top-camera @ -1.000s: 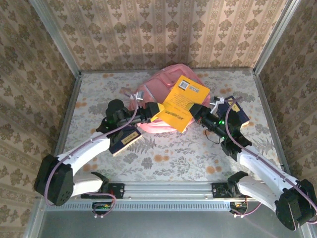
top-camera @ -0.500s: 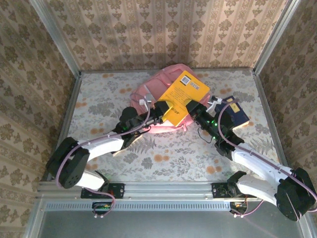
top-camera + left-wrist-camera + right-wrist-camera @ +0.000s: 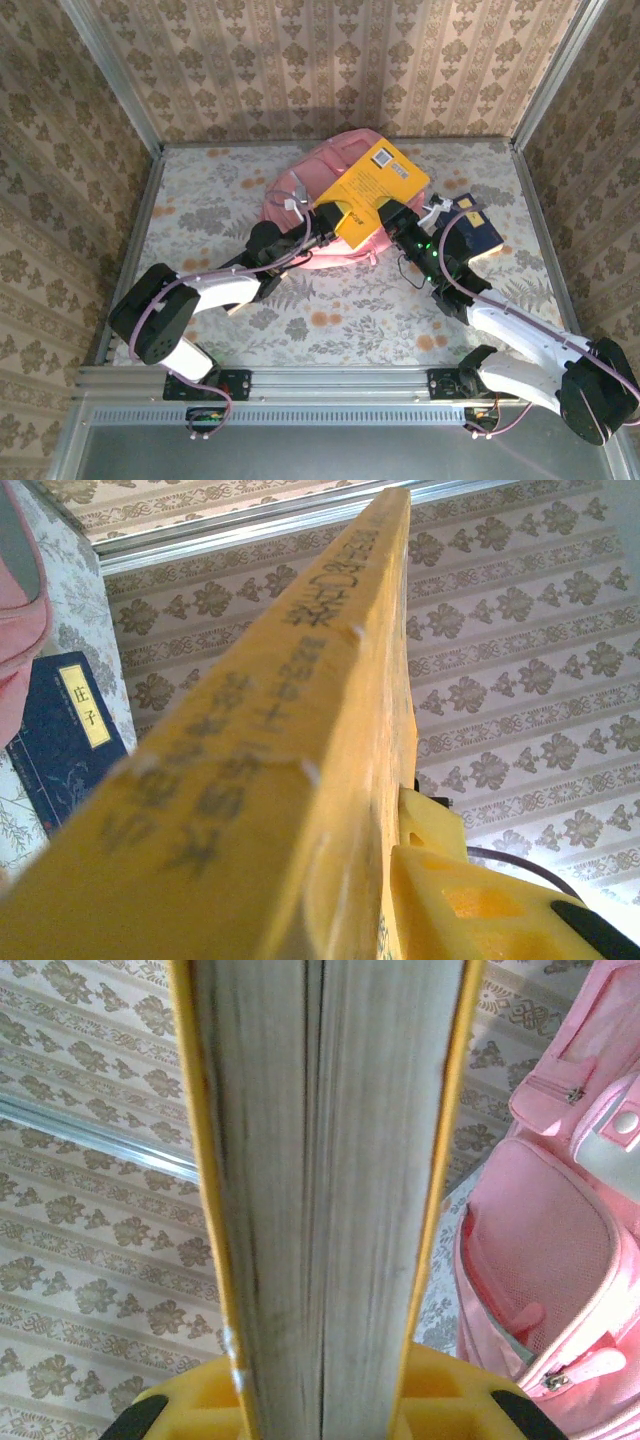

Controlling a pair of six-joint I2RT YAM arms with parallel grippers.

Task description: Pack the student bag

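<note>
— holding what, the right gripper point(image 3: 389, 213)?
— it was clamped on the near edge of the yellow book point(image 3: 378, 183), with the page block squeezed between its fingers.
— and the left gripper point(image 3: 329, 214)?
— its jaws stood around the book's near left corner, one finger against the cover. whether they pinched it, i could not tell.
— where was the student bag point(image 3: 318, 165)?
— it lay at the back of the table point(image 3: 330, 300), partly under the raised, tilted book. a blue book point(image 3: 478, 232) lay just right of it.
— so which step was that?
— by my reading, the book was being brought to the bag, not yet inside.
— and the next move?
— it looked to need the book's far edge lowered into an open pocket. the mouth was hidden under the book, so i judged the aim needed checking first.
</note>
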